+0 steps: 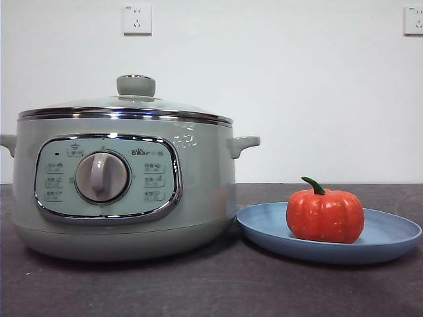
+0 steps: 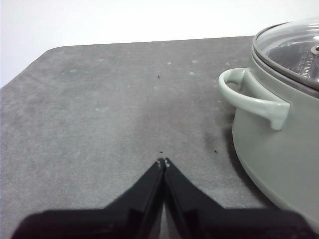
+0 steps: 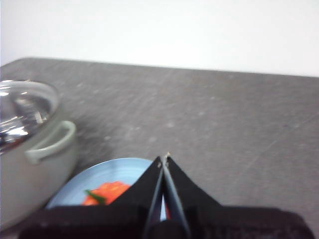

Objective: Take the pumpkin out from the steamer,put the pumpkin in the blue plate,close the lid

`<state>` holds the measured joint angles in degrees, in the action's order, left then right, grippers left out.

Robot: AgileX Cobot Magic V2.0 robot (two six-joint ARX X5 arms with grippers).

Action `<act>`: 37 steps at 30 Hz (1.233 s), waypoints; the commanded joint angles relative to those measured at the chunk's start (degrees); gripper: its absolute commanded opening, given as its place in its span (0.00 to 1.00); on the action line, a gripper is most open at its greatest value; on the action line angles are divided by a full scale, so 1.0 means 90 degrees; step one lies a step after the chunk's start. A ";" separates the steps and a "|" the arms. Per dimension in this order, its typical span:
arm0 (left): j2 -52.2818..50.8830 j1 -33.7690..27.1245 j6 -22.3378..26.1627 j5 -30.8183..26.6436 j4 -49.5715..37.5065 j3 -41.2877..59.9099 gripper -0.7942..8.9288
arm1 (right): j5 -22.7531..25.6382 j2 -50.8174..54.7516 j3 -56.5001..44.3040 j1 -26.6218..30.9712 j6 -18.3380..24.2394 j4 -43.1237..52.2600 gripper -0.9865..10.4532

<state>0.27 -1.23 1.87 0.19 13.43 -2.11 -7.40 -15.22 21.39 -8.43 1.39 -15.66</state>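
Table [image 1: 198, 290]: dark grey, fills the lower band of the front view and most of both wrist views.

Steamer [image 1: 125, 185]: takes up the left half of the front frame, dial facing the camera. In the left wrist view it sits at the right edge with one side handle showing; in the right wrist view it is at the left edge.

Lid [image 1: 125, 109]: seated on the steamer rim, knob up, chrome rim looks level all round from the front. Judged closed.

Blue plate [image 1: 390, 238]: lower right of the front frame, its near edge just beside the steamer base; whether they touch I cannot tell.

Pumpkin [image 1: 325, 216]: upright on the blue plate, stem up, centre-right in the front frame. Partly hidden behind the jaws in the right wrist view.

Left gripper [image 2: 164, 161]: jaws together, holding nothing, over bare table beside the steamer. Right gripper [image 3: 164, 157]: jaws together, empty, above the blue plate. Neither arm appears in the front view.

Judgement: all three steps look done.

Risks from here:
- The right gripper is over the plate; a low sweep could clip the pumpkin, and it is round enough to roll over the shallow rim.
- Plate is close to the steamer; a nudge to either could shift the other.
- The left arm passing near the side handle could jar the pot and unseat the lid.
- Lid seating at the far side is not visible, so a slight tilt there cannot be ruled out.
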 commanded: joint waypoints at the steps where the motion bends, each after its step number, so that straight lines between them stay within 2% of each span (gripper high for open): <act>1: -0.0007 -0.0024 -0.0049 0.0002 -0.0022 0.0109 0.08 | -0.0019 0.0432 -0.0682 0.0214 0.0032 0.0585 0.07; 6: -0.0007 -0.0024 -0.0046 0.0002 -0.0022 0.0109 0.08 | 0.0007 0.0879 -0.1464 0.0233 0.0019 0.1054 0.07; 18: -0.0007 -0.0024 -0.0046 0.0005 -0.0022 0.0109 0.08 | 0.0199 0.1435 -0.2307 0.0233 -0.0219 0.1115 0.07; 22: -0.0007 -0.0024 -0.0046 0.0002 -0.0022 0.0109 0.08 | 0.0221 0.1685 -0.2329 0.0233 -0.0185 0.0605 0.07; 37: -0.0007 -0.0024 -0.0046 0.0005 -0.0022 0.0109 0.08 | 0.0197 0.1518 -0.2322 0.0226 -0.0192 0.0617 0.07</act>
<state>0.27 -1.23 1.87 0.19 13.43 -2.11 -5.61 -1.50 1.06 -6.35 0.19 -9.69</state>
